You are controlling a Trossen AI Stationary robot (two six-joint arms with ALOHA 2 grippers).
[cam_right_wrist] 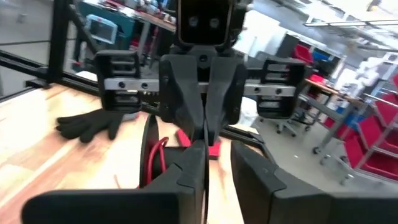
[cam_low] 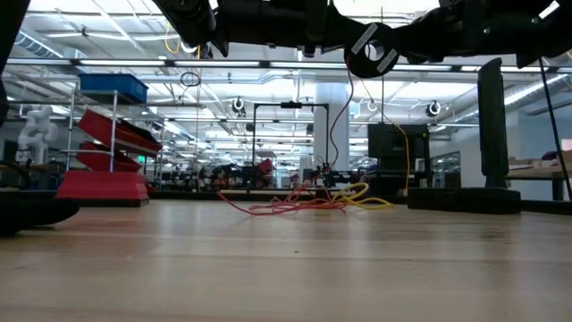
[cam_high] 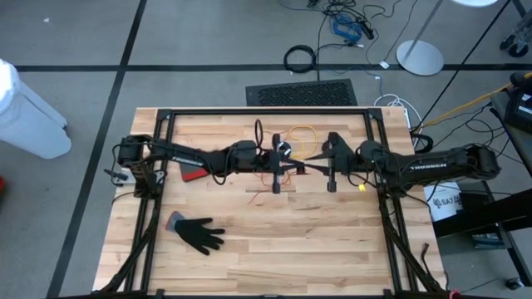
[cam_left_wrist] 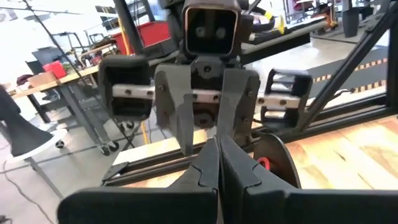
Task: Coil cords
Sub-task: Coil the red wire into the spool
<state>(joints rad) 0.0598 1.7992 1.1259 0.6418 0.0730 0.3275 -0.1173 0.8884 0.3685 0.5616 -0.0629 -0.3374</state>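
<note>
My two grippers meet nose to nose above the table's middle, both pointing level. My left gripper [cam_high: 297, 158] [cam_left_wrist: 217, 163] is shut. A small black ring [cam_low: 374, 49] [cam_high: 283, 149], a spool with red cord wound on it, hangs in the air close beside its fingers. A thin red cord [cam_low: 337, 125] drops from there to the table. My right gripper [cam_high: 310, 158] [cam_right_wrist: 219, 171] is open, with nothing between its fingers. The yellow-orange cord [cam_high: 301, 133] [cam_low: 368, 197] lies loose on the table toward the far edge, tangled with red cord [cam_low: 286, 206]. My left gripper comes level from the table's left, shut, with the black ring [cam_left_wrist: 277, 158] lifted clear on the far side of its fingers. Its own fingers hide the place of contact, so the part held cannot be told. The red cord hangs slack below.
A black glove [cam_high: 198, 234] lies at the near left. A red flat object [cam_high: 193, 173] sits under the left arm. A black rail frame [cam_high: 266, 112] borders the table. The near half of the wooden top has free room.
</note>
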